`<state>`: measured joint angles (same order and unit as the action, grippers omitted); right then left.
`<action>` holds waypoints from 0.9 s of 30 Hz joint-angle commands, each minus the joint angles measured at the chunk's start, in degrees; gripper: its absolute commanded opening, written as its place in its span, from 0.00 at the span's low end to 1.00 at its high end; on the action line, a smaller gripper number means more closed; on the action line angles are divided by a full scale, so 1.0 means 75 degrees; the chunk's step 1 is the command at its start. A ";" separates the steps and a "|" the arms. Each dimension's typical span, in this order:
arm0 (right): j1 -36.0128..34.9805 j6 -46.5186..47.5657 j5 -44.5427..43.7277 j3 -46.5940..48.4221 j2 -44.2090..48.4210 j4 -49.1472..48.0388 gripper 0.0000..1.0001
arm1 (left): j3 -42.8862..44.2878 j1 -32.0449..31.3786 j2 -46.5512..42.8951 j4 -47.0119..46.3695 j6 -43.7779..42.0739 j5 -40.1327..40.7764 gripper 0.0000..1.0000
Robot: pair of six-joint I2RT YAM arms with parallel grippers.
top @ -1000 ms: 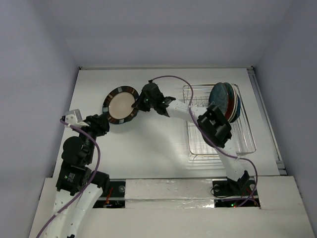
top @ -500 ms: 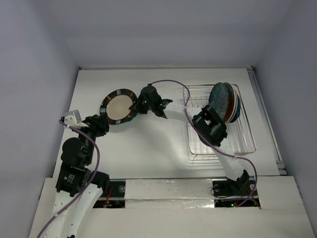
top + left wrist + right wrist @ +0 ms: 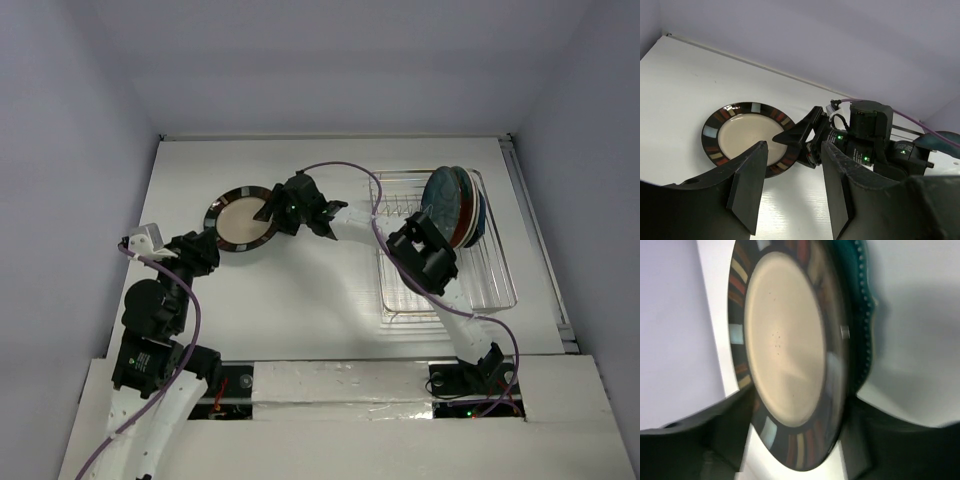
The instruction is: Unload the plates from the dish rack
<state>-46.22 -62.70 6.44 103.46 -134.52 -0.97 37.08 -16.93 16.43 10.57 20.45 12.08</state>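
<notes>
Two black fingers of the right gripper (image 3: 270, 208) stand open around the rim of one round, glossy plate (image 3: 241, 220), cream with a dark banded border. It lies nearly flat on the white table (image 3: 320, 300), well left of the rack (image 3: 492, 272). The left gripper (image 3: 207, 246), even farther left of the rack, is spread and empty. In the chrome wire rack, round plates (image 3: 448, 204) stand on edge, too close to count.
</notes>
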 commanded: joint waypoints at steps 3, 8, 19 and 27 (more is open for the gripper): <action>-0.0049 0.0963 -0.0388 0.0338 0.0697 0.0550 0.78 | 0.0001 -0.0052 -0.0092 -0.0226 0.0016 -0.0028 0.44; -0.0049 0.1678 -0.1091 0.0385 0.1049 0.1510 0.92 | 0.0001 -0.0052 -0.0104 -0.0225 0.0016 -0.0028 0.44; -0.0049 0.2758 -0.1678 0.0071 0.1679 0.2463 0.85 | 0.0013 -0.0052 -0.0127 -0.0249 0.0004 -0.0028 0.44; -0.0049 0.4360 -0.4838 -0.2588 0.6059 0.2519 0.01 | -0.0010 -0.0052 -0.0198 -0.0237 0.0016 -0.0028 0.43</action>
<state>-46.24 -37.30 -15.88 87.48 -103.88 18.46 37.08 -16.95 15.64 10.59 20.45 12.08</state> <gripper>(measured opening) 0.051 0.432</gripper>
